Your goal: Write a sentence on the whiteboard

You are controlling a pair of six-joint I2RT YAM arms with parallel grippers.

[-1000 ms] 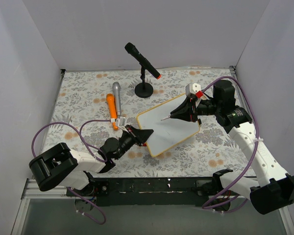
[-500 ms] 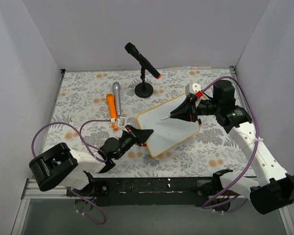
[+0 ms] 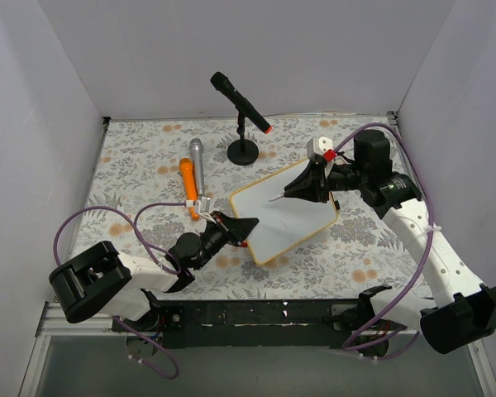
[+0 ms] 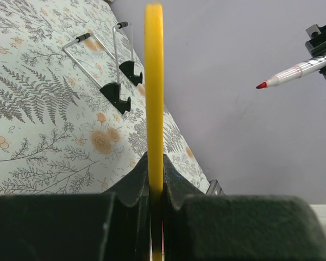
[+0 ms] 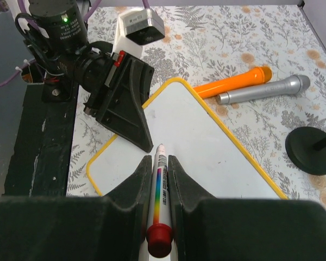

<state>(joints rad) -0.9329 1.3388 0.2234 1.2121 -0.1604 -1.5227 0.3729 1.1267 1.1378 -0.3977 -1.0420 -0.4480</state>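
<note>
you are looking down on a flower-patterned bench [image 3: 140,157] with two arms reaching in from its near edge. the whiteboard [image 3: 291,213] sits near the middle of the bench, turned diagonally, its thin yellow rim framing a white face. the left jaws are closed tight on the middle of the board's left edge – from the left wrist camera you see the yellow rim edge-on, pinched between the two dark fingers [image 4: 133,187], with the board's black-tipped wire feet [image 4: 115,93] sticking out on one side. the right jaws are closed around a marker [image 5: 158,185], a white barrel with a rainbow stripe and a red end. its red tip [image 4: 262,85] points toward the middle of the board, and the left wrist view shows it held clear of the face, not touching. behind the board, toward the far left, an orange microphone [image 3: 187,184] and a silver microphone [image 3: 197,159] lie side by side on the bench. a black microphone [image 3: 240,102] is tilted on a round-based stand [image 3: 243,151] near the back wall – well apart from the board.
</note>
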